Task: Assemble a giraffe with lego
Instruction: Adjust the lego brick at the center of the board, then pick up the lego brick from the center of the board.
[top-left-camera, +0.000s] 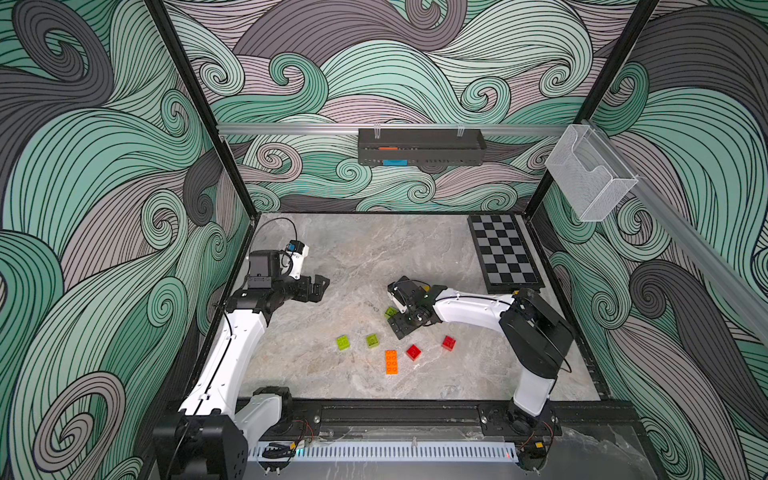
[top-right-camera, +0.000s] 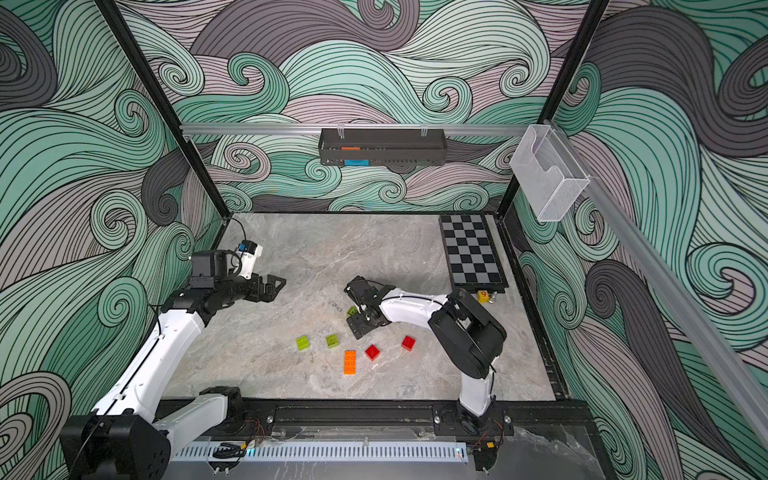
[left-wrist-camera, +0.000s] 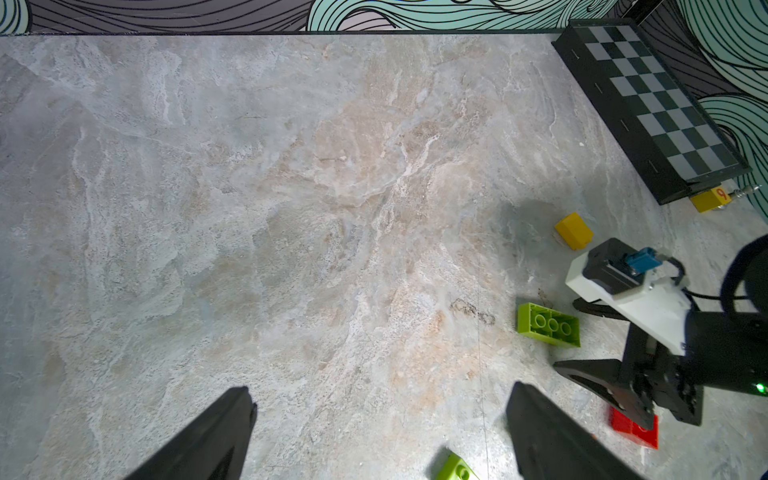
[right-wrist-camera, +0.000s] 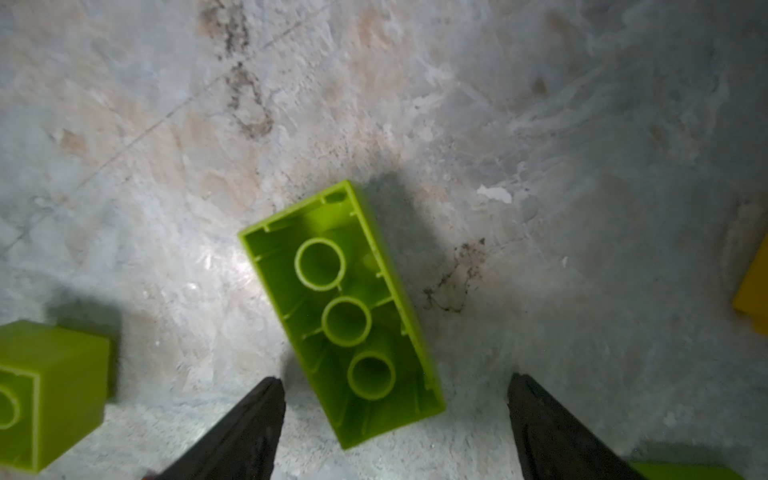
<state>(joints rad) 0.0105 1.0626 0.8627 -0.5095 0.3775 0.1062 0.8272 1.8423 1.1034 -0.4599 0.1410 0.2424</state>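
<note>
Marbled grey worktop (top-left-camera: 353, 257). Loose on it:
- two small green bricks (top-left-camera: 343, 343) (top-left-camera: 372, 340)
- long orange brick (top-left-camera: 391, 362)
- two red bricks (top-left-camera: 413, 351) (top-left-camera: 449, 342)
- long green brick (right-wrist-camera: 345, 316), hollow underside showing
- yellow brick (left-wrist-camera: 574, 231)

Checkerboard (top-left-camera: 505, 251) in the far right corner.

Arms (top-left-camera: 239, 340): white links, black joints, thin black cables. Left claw (left-wrist-camera: 382, 388), right claw (right-wrist-camera: 395, 378): black, tapered.

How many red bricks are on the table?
2. One red brick lies beside the orange brick; the second red brick sits farther over, nearer the right arm. More could hide under that arm.
</note>
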